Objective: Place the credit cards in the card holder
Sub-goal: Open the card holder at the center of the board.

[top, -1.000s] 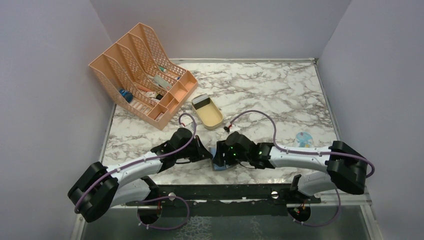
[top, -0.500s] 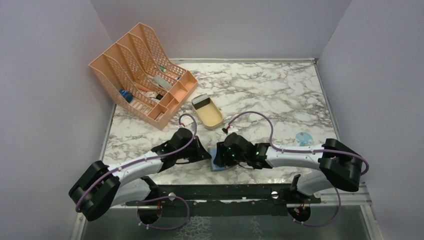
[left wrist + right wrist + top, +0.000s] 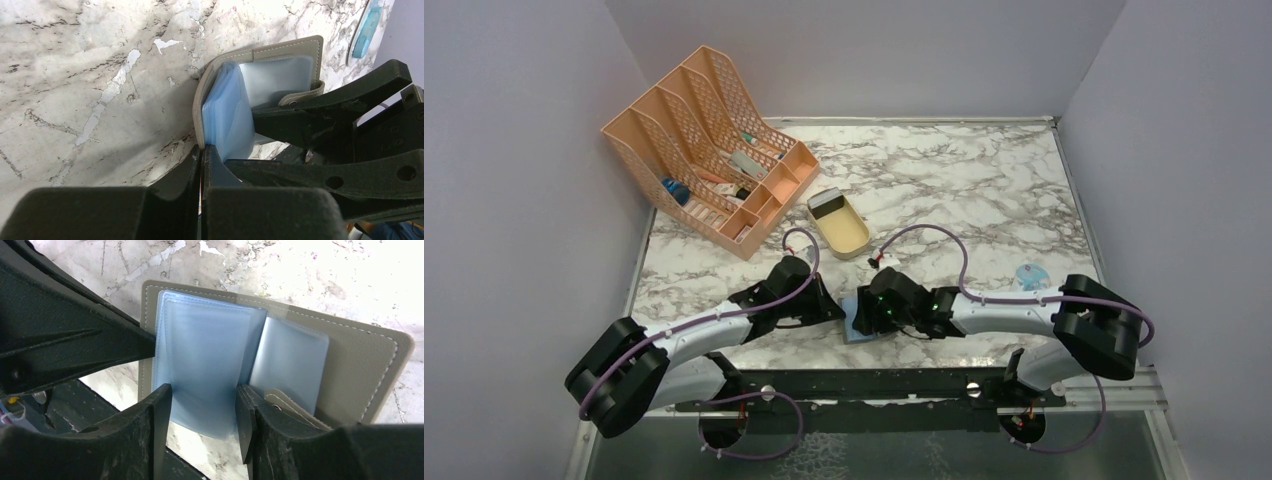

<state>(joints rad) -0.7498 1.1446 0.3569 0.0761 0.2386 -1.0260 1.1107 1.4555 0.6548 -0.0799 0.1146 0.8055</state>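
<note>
The card holder (image 3: 860, 334) is lying open at the bottom middle of the top view, on the marble table (image 3: 984, 190). The left gripper (image 3: 201, 150) is clenched, pinching its grey edge. The right gripper (image 3: 203, 387) is standing open, its fingers (image 3: 160, 410) pressing on the blue pockets (image 3: 200, 345). A card (image 3: 828, 205) is sitting in the tan tray (image 3: 856, 250) above.

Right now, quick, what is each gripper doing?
Left gripper: closed, pinching the edge of the grey folding card holder.
Right gripper: open, straddling the blue plastic sleeves inside it, holding nothing.
</note>
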